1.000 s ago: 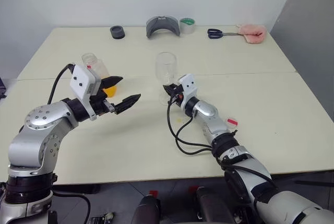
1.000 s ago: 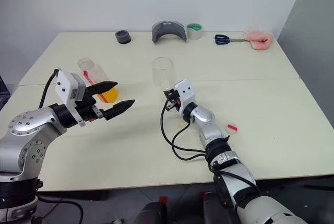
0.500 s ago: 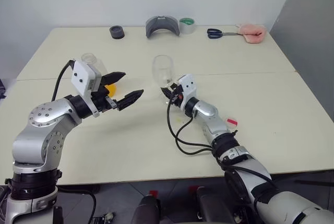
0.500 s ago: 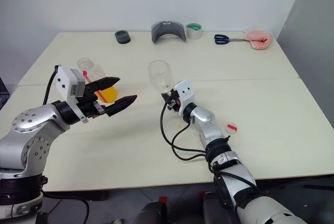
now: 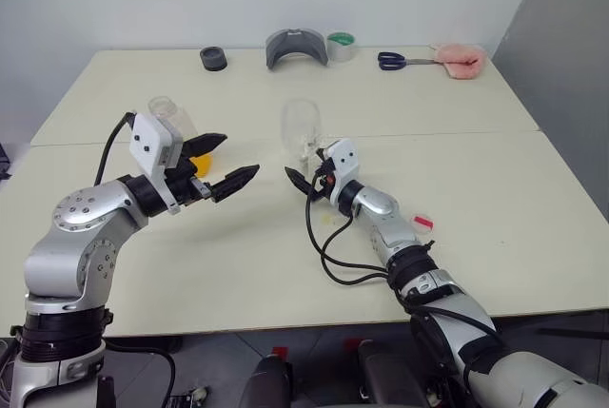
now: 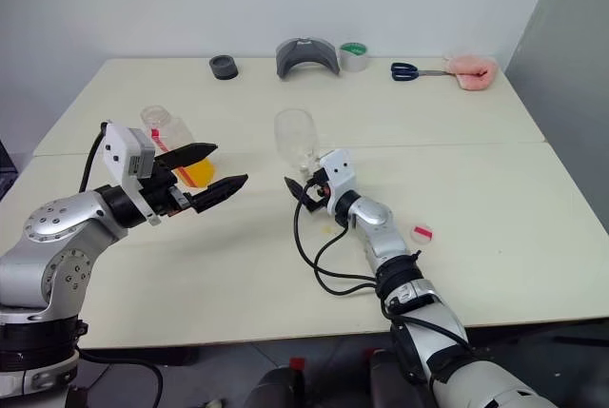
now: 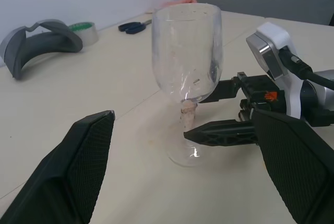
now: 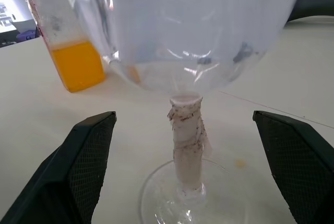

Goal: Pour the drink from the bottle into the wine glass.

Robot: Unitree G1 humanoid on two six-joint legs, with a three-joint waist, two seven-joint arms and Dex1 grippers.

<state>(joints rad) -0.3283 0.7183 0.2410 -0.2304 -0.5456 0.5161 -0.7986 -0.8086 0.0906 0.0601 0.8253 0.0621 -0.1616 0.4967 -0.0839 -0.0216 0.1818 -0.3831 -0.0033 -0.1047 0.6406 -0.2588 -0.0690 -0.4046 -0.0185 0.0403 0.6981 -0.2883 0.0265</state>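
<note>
Two end effectors stand with black fingers spread in the head views, neither holding anything, so the pour looks not yet begun. The left end effector [image 5: 221, 164] hangs just in front of the small clear plastic bottle with the squarish body [image 5: 175, 128], which stands on the pale cream surface [image 5: 495, 199] with bright orange-yellow drink [image 5: 198, 163] low inside it. The right end effector [image 5: 306, 173] sits at the base of the clear stemmed wine glass [image 5: 303, 131], near the middle of the surface. Along the far edge lie a black ring, a grey curved holder, a roll of green tape, blue-handled scissors and a pink cloth.

From the left wrist view, the glass stands upright and empty, its bowl smudged, with the right end effector's fingers either side of its foot, apparently clear of it. That gap is hard to judge from the head views.

From the right wrist view, something whitish is wrapped around the stem [image 8: 187, 145], and the bottle stands behind the bowl with drink in its bottom part. Still to do, as I judge it: grasp the bottle and pour.
</note>
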